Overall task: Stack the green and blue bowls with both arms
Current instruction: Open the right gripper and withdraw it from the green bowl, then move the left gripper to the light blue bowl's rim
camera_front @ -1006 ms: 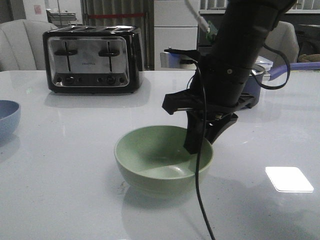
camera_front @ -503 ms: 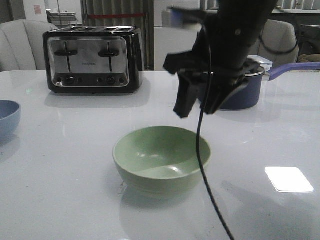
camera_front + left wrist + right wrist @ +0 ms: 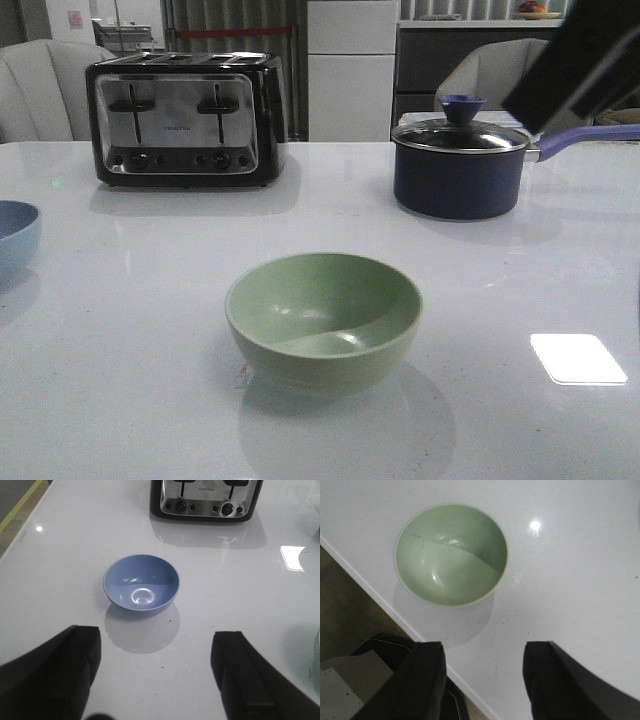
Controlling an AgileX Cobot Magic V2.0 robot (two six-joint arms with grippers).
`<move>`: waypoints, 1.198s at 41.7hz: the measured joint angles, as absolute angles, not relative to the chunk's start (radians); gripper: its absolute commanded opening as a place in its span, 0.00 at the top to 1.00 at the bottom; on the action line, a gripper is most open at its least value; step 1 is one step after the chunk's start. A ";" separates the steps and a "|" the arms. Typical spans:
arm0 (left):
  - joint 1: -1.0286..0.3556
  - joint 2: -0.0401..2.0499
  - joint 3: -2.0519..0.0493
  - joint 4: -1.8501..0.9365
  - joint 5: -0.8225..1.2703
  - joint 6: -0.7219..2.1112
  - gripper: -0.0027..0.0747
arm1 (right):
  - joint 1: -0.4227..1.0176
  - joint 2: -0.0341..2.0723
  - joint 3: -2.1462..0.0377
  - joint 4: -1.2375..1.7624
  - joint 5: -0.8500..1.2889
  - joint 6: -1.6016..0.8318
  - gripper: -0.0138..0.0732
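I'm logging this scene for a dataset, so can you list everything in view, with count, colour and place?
green bowl: one, pale sage green, upright and empty, middle of the table near the front.
blue bowl: one, light blue, upright and empty, at the table's left edge.
toaster: one, black and chrome, back left.
saucepan: one, dark navy, lid on, back right, handle pointing right.
table: one, glossy white.
chairs: two, pale, behind the table.
left gripper: black, open, above the table near the blue bowl.
right gripper: black, open, raised to the right of the green bowl.

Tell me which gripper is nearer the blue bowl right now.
Left. The left gripper hangs open just short of the blue bowl; the right gripper is off to the right of the green bowl instead.
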State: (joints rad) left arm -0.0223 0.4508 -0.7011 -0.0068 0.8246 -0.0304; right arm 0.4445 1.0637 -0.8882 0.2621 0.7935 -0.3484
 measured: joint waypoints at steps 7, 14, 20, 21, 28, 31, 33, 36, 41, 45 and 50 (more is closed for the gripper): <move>-0.022 0.451 -0.701 -0.007 0.825 -0.030 0.29 | 0.445 0.884 -0.761 0.262 0.793 -0.348 0.31; -0.022 0.461 -0.701 -0.007 0.834 -0.007 0.29 | 0.445 0.753 -0.685 0.260 0.813 -0.348 0.31; -0.022 0.531 -0.713 0.000 0.888 0.006 0.28 | 0.445 0.699 -0.672 0.260 0.824 -0.348 0.31; -0.022 0.547 -0.720 0.009 0.904 0.008 0.28 | 0.445 0.698 -0.670 0.260 0.824 -0.348 0.31; -0.022 0.732 -0.778 0.051 0.978 0.010 0.28 | 0.445 0.695 -0.670 0.258 0.824 -0.348 0.31; -0.022 0.815 -0.809 0.069 0.985 0.010 0.28 | 0.445 0.695 -0.670 0.258 0.824 -0.348 0.31; -0.022 0.876 -0.828 0.075 0.985 0.010 0.28 | 0.445 0.695 -0.670 0.258 0.824 -0.348 0.31; -0.022 0.965 -0.864 0.087 0.983 0.010 0.28 | 0.445 0.695 -0.670 0.258 0.824 -0.348 0.31; -0.018 1.122 -0.936 0.109 0.979 0.000 0.29 | 0.445 0.695 -0.670 0.258 0.824 -0.348 0.31; 0.016 1.244 -1.010 0.107 0.960 0.000 0.29 | 0.445 0.695 -0.670 0.258 0.824 -0.348 0.31; 0.086 1.394 -1.098 0.077 0.932 0.000 0.29 | 0.445 0.695 -0.670 0.258 0.824 -0.348 0.31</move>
State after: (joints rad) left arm 0.0860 1.3941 -1.0977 0.0772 0.9318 0.0000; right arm 0.4445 0.6953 -0.6703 0.2583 0.8245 -0.3484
